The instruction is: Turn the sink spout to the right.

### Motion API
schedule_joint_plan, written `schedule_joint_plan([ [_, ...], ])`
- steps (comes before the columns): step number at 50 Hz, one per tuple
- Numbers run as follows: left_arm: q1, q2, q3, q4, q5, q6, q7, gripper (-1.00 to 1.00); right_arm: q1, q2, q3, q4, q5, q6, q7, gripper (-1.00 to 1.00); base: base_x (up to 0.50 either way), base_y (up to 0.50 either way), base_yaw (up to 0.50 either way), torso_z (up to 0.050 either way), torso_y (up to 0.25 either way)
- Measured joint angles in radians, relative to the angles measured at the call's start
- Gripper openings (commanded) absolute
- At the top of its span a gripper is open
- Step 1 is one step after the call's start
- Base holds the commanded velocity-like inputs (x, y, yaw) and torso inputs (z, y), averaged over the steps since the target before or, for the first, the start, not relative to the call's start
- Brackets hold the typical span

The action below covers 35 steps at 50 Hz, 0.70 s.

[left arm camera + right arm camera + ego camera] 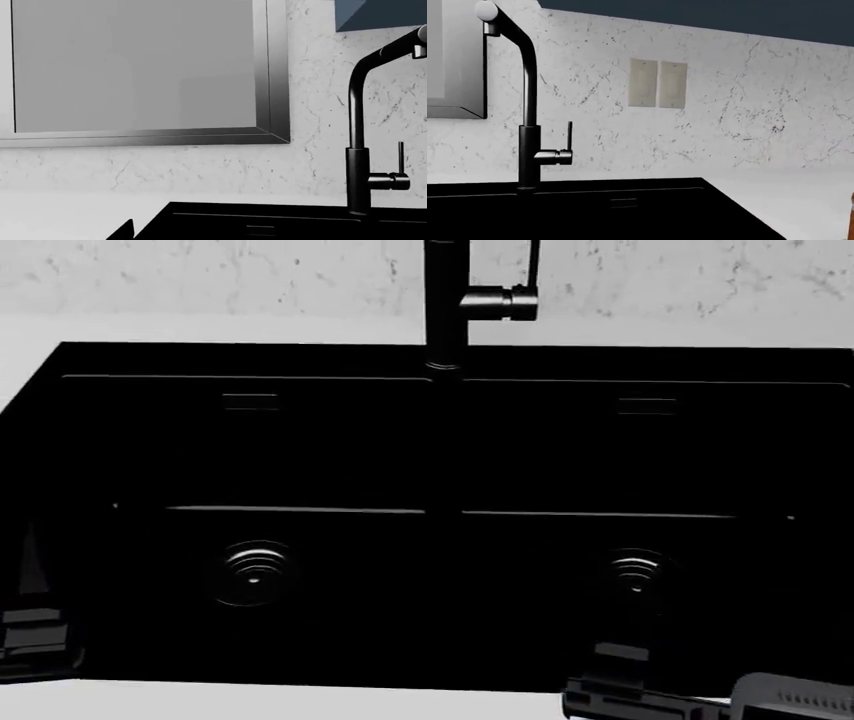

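The sink spout (357, 100) is a slim matte-black tube that rises from its base and bends over at the top. It also shows in the right wrist view (528, 75), and its lower part in the head view (445, 290). A short side stub (501, 303) with a thin upright lever sits on its right. The black double sink (267, 360) fills the head view, with two round drains (254, 573). My left gripper (30, 625) is low at the sink's front left. My right gripper (621, 665) is at the front right. Both are far from the spout, and their jaws are lost against the black basin.
A grey-framed window (133, 70) and the marbled backsplash (747, 110) stand behind the sink. Two wall outlets (657, 83) are to the right of the faucet. White countertop (787, 195) surrounds the basin. A dark blue cabinet (380, 15) hangs above.
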Motion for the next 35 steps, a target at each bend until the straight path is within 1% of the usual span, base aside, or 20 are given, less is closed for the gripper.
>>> schedule_joint_plan([
  [12,0.000,-0.003,0.004,-0.001,-0.005,0.001,-0.005,1.00,-0.004,0.003,0.000,0.001,0.005,-0.006,0.003,1.00,0.23,0.12,0.00,0.000,0.000],
  [35,-0.006,-0.010,0.015,-0.005,-0.012,-0.001,-0.011,1.00,-0.001,0.011,-0.001,-0.002,0.014,-0.001,0.013,1.00,0.21,0.04,0.00,0.000,0.001],
])
